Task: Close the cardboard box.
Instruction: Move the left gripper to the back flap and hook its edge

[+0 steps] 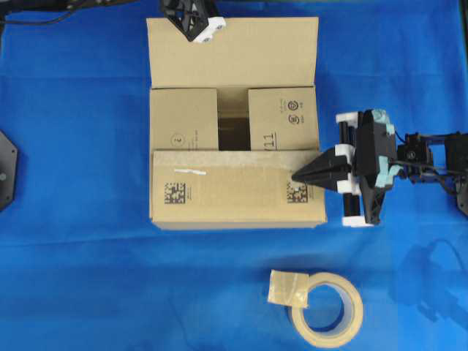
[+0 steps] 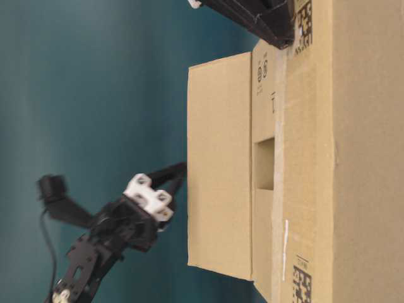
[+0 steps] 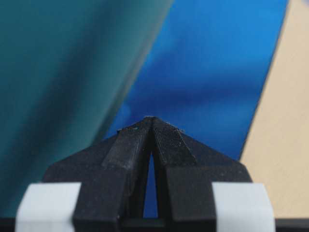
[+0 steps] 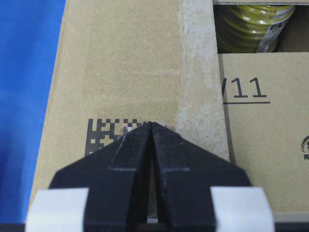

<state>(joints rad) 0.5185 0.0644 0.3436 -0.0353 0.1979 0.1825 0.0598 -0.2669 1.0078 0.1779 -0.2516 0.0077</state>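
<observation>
Cardboard box sitting mid-worktop, long axis left-right. Near long flap and both short flaps lying down; far long flap lying open, away from me. I'm seeing left gripper pinched shut at that far flap's outer edge, nearer arm for folding it. Right gripper, also shut, resting its tip on near flap's right end. Tape roll lying well clear in front.

A blue table carries the cardboard box; nearer the front edge lies a beige tape roll.
</observation>
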